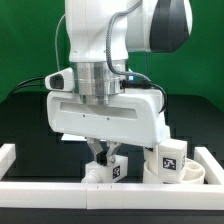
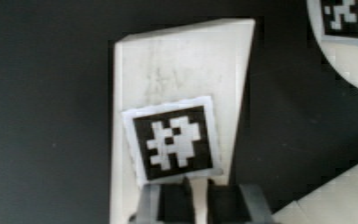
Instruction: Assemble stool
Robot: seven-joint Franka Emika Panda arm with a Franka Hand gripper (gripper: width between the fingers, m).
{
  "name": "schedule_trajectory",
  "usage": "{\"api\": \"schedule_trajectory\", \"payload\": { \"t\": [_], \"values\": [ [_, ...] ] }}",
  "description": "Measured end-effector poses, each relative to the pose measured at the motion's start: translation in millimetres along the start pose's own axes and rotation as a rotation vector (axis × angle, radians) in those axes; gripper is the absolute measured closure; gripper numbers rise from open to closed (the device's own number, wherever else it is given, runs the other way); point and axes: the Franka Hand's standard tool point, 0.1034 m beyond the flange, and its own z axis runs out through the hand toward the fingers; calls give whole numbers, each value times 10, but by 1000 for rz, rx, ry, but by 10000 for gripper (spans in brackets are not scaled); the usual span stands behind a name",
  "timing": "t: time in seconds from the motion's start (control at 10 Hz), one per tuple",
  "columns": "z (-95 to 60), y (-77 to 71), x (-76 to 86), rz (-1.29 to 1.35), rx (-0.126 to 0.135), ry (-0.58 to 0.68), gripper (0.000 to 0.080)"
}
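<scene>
My gripper [image 1: 104, 153] is nearly shut, empty, on top of a chunky white stool leg [image 1: 108, 170] with a black-and-white tag, lying on the black table near the front rail. In the wrist view the leg [image 2: 185, 80] runs away from the fingers [image 2: 163, 205], tag facing the camera. The round white seat [image 1: 186, 176] lies just to the exterior view's right of the lying leg. Another tagged leg [image 1: 170, 155] stands on it. An edge of the seat [image 2: 345, 20] shows in the wrist view. The arm's body hides the table behind the gripper.
White border rails run along the front [image 1: 60, 188], the exterior view's left [image 1: 8, 155] and the exterior view's right [image 1: 208, 158]. The front rail is close beside the lying leg. A green backdrop stands behind the black table.
</scene>
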Motion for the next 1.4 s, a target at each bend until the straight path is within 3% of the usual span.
{"api": "schedule_trajectory", "payload": {
  "t": [0.3,0.5,0.7,0.9,1.0,1.1,1.2,1.3,1.4],
  "values": [
    [2,-7,52,-12,8,43,798],
    [-127,43,51,-33,1,-33,798],
    [-112,25,24,-69,1,-42,769],
    [-108,28,24,-69,0,-43,407],
    [-105,34,24,-67,1,-44,407],
    [-92,75,27,-55,1,-48,272],
    [-61,113,29,-40,1,-54,272],
    [-12,114,16,-41,-4,-60,168],
    [35,119,3,-42,-8,-65,155]
  ]
}}
